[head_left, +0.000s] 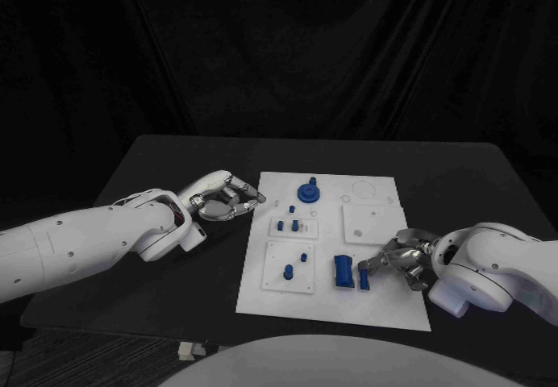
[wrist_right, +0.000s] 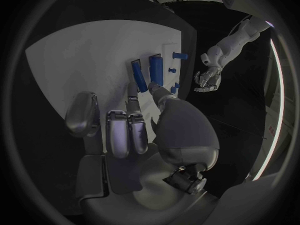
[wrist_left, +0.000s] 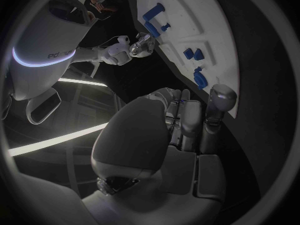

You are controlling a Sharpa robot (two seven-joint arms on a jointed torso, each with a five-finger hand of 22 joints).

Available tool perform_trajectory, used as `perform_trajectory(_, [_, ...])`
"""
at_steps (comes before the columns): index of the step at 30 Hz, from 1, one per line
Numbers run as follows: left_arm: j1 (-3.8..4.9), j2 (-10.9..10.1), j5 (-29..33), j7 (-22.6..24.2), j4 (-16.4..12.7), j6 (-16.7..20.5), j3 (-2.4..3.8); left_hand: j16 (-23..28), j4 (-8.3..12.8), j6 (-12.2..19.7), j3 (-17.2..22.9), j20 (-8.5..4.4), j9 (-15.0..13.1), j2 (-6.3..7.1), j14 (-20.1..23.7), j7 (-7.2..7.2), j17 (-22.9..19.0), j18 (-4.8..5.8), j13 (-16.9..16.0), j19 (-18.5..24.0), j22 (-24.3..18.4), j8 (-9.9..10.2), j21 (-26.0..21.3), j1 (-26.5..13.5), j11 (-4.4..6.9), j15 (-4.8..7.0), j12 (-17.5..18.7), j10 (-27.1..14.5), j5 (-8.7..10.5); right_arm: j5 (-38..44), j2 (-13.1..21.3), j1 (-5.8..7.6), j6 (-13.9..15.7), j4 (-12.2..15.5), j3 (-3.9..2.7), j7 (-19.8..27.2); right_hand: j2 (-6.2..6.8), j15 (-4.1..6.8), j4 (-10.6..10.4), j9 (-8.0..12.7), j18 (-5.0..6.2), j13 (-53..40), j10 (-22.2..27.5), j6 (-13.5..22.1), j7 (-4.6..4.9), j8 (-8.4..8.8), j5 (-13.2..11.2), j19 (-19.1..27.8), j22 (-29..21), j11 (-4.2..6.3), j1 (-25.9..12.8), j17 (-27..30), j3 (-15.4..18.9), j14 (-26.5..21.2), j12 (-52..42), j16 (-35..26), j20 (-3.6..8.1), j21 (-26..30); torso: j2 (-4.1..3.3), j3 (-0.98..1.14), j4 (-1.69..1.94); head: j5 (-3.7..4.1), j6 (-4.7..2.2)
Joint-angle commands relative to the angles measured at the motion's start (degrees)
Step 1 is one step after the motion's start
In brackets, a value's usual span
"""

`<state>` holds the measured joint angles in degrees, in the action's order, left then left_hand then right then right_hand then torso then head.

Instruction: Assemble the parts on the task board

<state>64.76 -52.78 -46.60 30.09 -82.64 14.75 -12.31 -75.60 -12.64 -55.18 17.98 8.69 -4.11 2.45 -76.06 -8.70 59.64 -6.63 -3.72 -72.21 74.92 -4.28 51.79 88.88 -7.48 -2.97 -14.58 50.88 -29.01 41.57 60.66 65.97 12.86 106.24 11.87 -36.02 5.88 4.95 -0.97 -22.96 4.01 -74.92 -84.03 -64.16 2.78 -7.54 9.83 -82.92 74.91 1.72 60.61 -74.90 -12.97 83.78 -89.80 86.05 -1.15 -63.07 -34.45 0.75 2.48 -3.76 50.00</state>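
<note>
Head view first, from the picture's left edge: the left arm [head_left: 93,238] comes in low and reaches toward the centre, and the left hand [head_left: 223,197] sits over the black table [head_left: 151,161] just beside the left edge of the task board [head_left: 331,310]. Its fingers are curled in toward the palm with nothing between them, clenched on air; the left wrist view shows the same hand [wrist_left: 187,122] with fingers folded close together and the board's edge [wrist_left: 219,60] just past them.

Centre of the frame holds the white task board, lying flat. Near its upper middle stands a round blue part [head_left: 310,193]. Below that, a small raised plate carries a few short blue pegs [head_left: 292,222]. Lower left on the board, another raised plate bears two more small blue pieces [head_left: 295,264]. Right of these, toward lower centre, lies a larger blue block [head_left: 344,272], and just beside it a slimmer blue bar [head_left: 365,279]. A bare white square plate [head_left: 372,222] sits in the board's upper right.

Right of the bar, the right hand [head_left: 401,262] rests at the board's right edge, fingertips reaching toward the slim bar. Right wrist view shows one fingertip [wrist_right: 132,92] at the bar's [wrist_right: 139,76] end, the other fingers apart; whether it grips or merely touches I cannot tell.
</note>
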Motion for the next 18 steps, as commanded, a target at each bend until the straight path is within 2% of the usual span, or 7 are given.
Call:
perform_trajectory(1, [-0.10,0.06,0.25,0.56,-0.08,-0.50,0.05,0.30,0.01,-0.03,0.49,-0.01,-0.06,-0.45,0.40,-0.35,-0.09,-0.47,-0.02,0.56,5.67,-0.25,-0.20,0.08,-0.04,0.04,-0.12,0.38,-0.36,1.11,0.03,-0.15,-1.78,0.18,-0.01,-0.69,0.34,0.20,-0.22,-0.10,1.00,-15.08,-5.97,0.49,0.05,-0.31,-0.94,0.24,8.34,-0.08,0.45,-5.07,1.10,4.34,-0.20,-0.31,-0.13,0.30,0.00,-0.01,-0.02,-0.03,0.00])
perform_trajectory(3, [-0.10,0.06,0.25,0.55,-0.08,-0.51,0.05,0.30,0.01,-0.03,0.49,-0.01,-0.06,-0.45,0.40,-0.35,-0.09,-0.47,-0.02,0.56,5.67,-0.25,-0.20,0.08,-0.04,0.04,-0.12,0.38,-0.36,1.56,0.04,-0.15,-2.00,0.21,-0.01,-0.69,0.45,0.18,-0.64,-0.13,1.01,-15.08,-5.97,0.60,0.09,-0.34,-2.00,0.26,8.32,-0.10,0.90,-5.04,2.41,4.34,-0.20,-0.33,-0.16,0.38,0.01,-0.01,-0.03,-0.03,0.00])
perform_trajectory(7, [-0.10,0.05,0.25,0.54,-0.09,-0.52,0.05,0.30,0.01,-0.03,0.49,-0.01,-0.06,-0.45,0.40,-0.35,-0.09,-0.47,-0.02,0.56,5.67,-0.25,-0.20,0.08,-0.04,0.04,-0.12,0.38,-0.36,3.36,0.20,-0.15,-1.99,0.43,-0.01,-0.52,0.78,0.18,-3.79,-0.25,1.07,-15.08,-5.97,0.91,0.10,-0.47,-5.78,0.34,8.25,-0.03,2.08,-5.08,6.77,4.34,-0.20,-0.33,-0.17,0.75,0.00,-0.01,-0.01,-0.10,0.00])
perform_trajectory(10, [-0.11,0.00,0.25,0.58,-0.14,-0.51,0.05,0.30,0.01,-0.03,0.49,-0.01,-0.06,-0.45,0.40,-0.35,-0.09,-0.47,-0.02,0.56,5.67,-0.25,-0.20,0.08,-0.04,0.04,-0.12,0.38,-0.36,7.08,0.78,-0.15,-0.50,1.08,-0.01,0.04,0.69,0.28,-8.25,-0.39,1.09,-15.08,-5.97,1.90,0.19,-1.06,-6.54,0.42,8.18,-0.02,2.63,-5.26,12.05,4.37,-0.20,-0.25,-0.18,1.15,0.02,-0.01,-0.01,-0.16,0.00])
perform_trajectory(13, [-0.11,-0.07,0.25,0.69,-0.19,-0.42,0.05,0.30,0.01,-0.03,0.49,-0.01,-0.06,-0.45,0.40,-0.35,-0.09,-0.47,-0.02,0.56,5.67,-0.25,-0.20,0.08,-0.04,0.04,-0.12,0.38,-0.36,11.72,1.68,-0.14,2.44,2.02,-0.02,1.90,1.36,0.25,-12.18,-0.57,1.06,-15.08,-5.97,2.62,0.12,-1.90,-6.82,0.31,8.27,-0.04,2.21,-5.47,16.56,4.41,-0.20,-0.15,-0.07,0.88,0.01,-0.01,0.00,-0.23,0.00])
perform_trajectory(15, [-0.11,-0.12,0.25,0.76,-0.21,-0.34,0.05,0.29,0.01,-0.09,0.51,0.00,-0.07,-0.47,0.41,-0.38,-0.10,-0.48,-0.02,0.60,5.66,-0.28,-0.23,0.08,-0.04,0.03,-0.12,0.41,-0.36,14.68,2.45,-0.14,4.74,2.70,-0.02,4.30,0.85,0.22,-14.77,-0.80,0.89,-15.08,-5.97,2.98,0.11,-2.70,-6.85,-0.04,8.56,0.03,3.21,-6.40,17.98,4.60,-0.20,0.27,-0.01,-0.23,-0.03,-0.01,0.01,-0.15,0.00])
perform_trajectory(18, [-0.11,-0.20,0.25,0.86,-0.25,-0.21,0.05,0.29,0.01,-0.09,0.51,0.00,-0.07,-0.47,0.41,-0.38,-0.10,-0.48,-0.02,0.60,5.66,-0.28,-0.23,0.08,-0.04,0.03,-0.12,0.41,-0.36,19.20,3.85,-0.13,9.45,4.05,-0.02,9.44,0.01,0.25,-15.53,-0.93,0.69,-15.08,-5.97,3.26,0.04,-3.28,-6.67,-0.36,8.84,-0.05,4.63,-7.14,18.11,4.76,-0.20,0.63,-0.03,-1.29,-0.04,-0.01,0.02,-0.09,0.00])
